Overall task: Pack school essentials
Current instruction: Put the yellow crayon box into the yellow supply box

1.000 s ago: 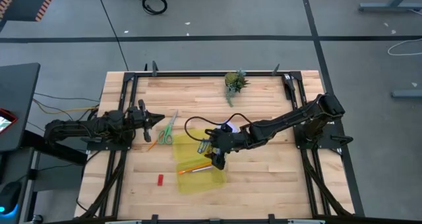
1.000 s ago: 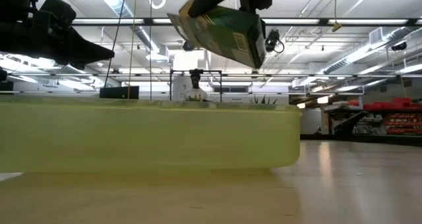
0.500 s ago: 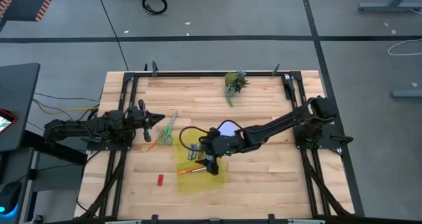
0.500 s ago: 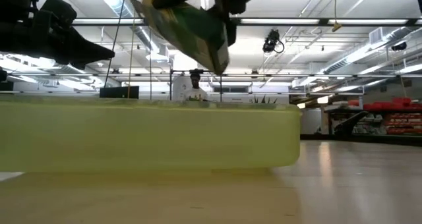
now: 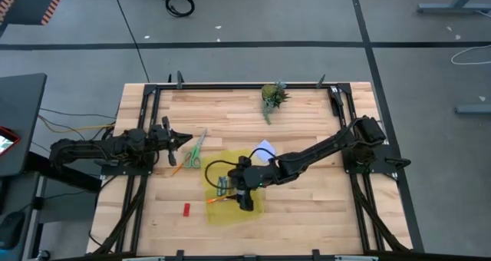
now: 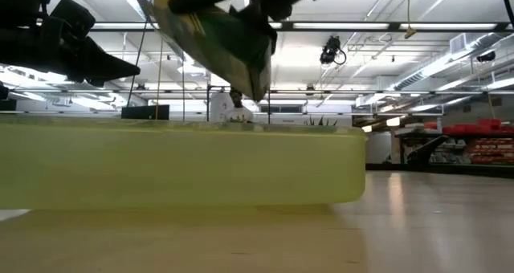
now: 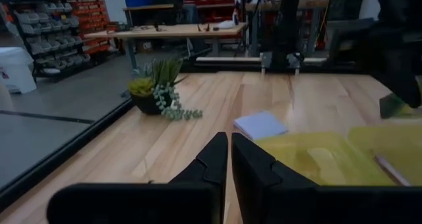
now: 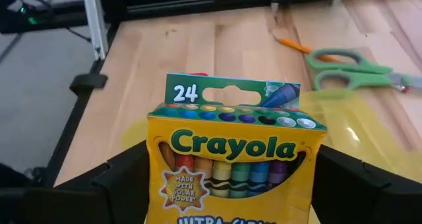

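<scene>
Right gripper (image 5: 232,188) hangs over the yellow case (image 5: 257,203) at tabletop centre, jaws clamped on the crayon box (image 8: 232,157). Scissors (image 5: 194,150) lie at ten o'clock from the case. Left gripper (image 7: 229,159) waits at nine o'clock, jaws pressed together.
</scene>
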### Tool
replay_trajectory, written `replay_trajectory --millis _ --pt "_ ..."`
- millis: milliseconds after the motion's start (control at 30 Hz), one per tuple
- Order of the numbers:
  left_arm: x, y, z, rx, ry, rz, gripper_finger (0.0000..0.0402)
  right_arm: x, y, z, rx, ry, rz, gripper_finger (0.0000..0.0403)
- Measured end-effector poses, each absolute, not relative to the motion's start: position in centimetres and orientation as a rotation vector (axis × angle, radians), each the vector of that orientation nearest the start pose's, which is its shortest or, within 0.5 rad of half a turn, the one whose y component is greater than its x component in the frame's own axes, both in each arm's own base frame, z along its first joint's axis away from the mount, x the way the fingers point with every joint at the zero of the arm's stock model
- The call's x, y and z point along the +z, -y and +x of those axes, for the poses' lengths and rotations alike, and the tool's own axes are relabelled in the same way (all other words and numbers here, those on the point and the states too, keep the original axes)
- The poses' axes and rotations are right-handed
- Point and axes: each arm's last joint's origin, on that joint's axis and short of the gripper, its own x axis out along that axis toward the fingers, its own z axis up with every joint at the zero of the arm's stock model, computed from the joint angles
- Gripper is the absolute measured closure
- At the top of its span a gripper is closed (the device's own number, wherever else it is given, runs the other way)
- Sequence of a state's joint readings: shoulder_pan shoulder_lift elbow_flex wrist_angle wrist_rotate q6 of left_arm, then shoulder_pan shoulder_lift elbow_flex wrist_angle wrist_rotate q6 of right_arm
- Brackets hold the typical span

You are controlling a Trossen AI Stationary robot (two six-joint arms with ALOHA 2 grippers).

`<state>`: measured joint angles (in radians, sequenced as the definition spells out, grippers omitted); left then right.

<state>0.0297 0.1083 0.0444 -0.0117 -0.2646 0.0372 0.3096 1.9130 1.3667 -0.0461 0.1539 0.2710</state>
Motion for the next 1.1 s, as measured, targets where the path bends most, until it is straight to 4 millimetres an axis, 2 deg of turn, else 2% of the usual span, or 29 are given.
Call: replay_trajectory --millis 400,867,1100 --pt "16.8 -1.1 10.1 0.293 -0.088 0.047 0.0369 21.1 -14.8 45.1 0.092 -0.645 0.072 0.0065" --pt "16.8 -1.1 10.1 0.293 -0.086 0.046 0.0376 20.8 -14.8 45.2 0.115 -0.707 -0.017 0.0065" --pt "16.8 -1.1 10.1 0.293 -0.086 0.046 0.0367 20.4 -14.7 45.0 0.117 -0.736 -0.039 0.0065"
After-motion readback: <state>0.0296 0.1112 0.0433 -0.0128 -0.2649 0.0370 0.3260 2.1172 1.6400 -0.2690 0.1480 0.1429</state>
